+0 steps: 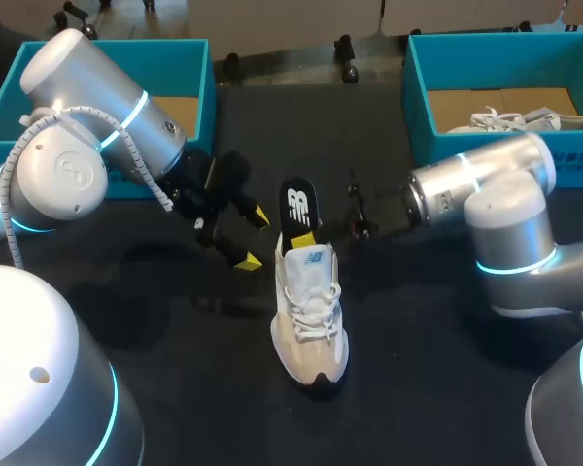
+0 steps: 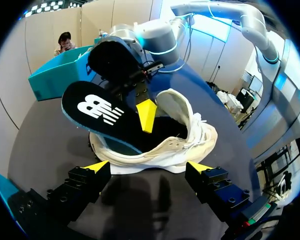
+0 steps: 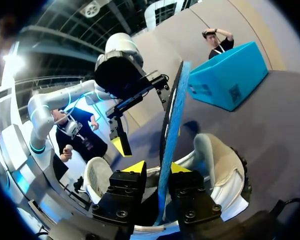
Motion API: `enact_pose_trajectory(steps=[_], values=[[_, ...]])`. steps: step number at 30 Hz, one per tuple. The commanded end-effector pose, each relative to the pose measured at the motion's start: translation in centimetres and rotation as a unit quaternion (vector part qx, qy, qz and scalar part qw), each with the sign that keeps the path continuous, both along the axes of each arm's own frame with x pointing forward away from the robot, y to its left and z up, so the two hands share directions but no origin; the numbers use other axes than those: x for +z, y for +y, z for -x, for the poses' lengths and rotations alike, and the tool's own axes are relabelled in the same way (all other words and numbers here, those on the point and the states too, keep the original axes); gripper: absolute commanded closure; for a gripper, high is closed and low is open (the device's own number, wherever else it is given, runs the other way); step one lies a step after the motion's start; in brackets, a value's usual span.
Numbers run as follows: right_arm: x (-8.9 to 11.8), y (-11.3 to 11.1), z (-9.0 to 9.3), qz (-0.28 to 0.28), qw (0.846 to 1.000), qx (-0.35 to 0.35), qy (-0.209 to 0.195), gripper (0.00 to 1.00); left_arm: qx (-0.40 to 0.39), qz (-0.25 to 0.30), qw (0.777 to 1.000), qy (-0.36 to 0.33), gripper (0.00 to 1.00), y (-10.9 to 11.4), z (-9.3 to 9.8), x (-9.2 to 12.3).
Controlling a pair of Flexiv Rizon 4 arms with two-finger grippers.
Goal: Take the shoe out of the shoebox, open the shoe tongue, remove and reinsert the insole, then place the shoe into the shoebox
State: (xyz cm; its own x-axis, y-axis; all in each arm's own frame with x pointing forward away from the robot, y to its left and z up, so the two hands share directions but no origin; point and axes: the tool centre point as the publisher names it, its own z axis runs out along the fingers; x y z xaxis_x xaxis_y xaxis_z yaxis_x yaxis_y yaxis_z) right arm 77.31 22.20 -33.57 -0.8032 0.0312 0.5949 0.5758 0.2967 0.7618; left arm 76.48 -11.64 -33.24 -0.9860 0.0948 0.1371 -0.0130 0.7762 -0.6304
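The shoe [image 1: 309,320] stands on its sole in the middle of the bench [image 1: 155,320], toe toward the robot. The right tool [image 3: 156,167] pinches the black insole [image 1: 298,209] on edge at the heel opening, its lower end apparently inside. The left tool [image 1: 253,239] hangs spread wide just beside the shoe.

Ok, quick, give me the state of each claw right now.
Left claw: open, holding nothing, beside the shoe.
Right claw: closed on the insole.
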Motion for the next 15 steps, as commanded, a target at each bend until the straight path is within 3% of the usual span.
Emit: enact_pose_trajectory(steps=[1, 2, 4, 5, 15], values=[[0.4, -0.2, -0.5, 0.003, 1.000, 0.003, -0.003, 0.76, 0.000, -0.001, 1.000, 0.000, 0.00, 0.0, 0.0, 0.0], [0.4, -0.2, -0.6, 0.003, 1.000, 0.003, -0.003, 0.80, 0.000, -0.001, 1.000, 0.000, 0.00, 0.0, 0.0, 0.0], [0.3, -0.2, -0.7, 0.002, 1.000, 0.004, -0.002, 0.98, 0.000, -0.001, 1.000, 0.000, 0.00, 0.0, 0.0, 0.0], [0.2, -0.2, -0.7, 0.002, 1.000, 0.006, 0.000, 1.00, 0.000, -0.001, 1.000, 0.000, 0.00, 0.0, 0.0, 0.0], [-0.9, 0.4, 0.3, 0.009, 0.999, 0.024, 0.040, 1.00, 0.000, -0.001, 1.000, 0.000, 0.00, 0.0, 0.0, 0.0]])
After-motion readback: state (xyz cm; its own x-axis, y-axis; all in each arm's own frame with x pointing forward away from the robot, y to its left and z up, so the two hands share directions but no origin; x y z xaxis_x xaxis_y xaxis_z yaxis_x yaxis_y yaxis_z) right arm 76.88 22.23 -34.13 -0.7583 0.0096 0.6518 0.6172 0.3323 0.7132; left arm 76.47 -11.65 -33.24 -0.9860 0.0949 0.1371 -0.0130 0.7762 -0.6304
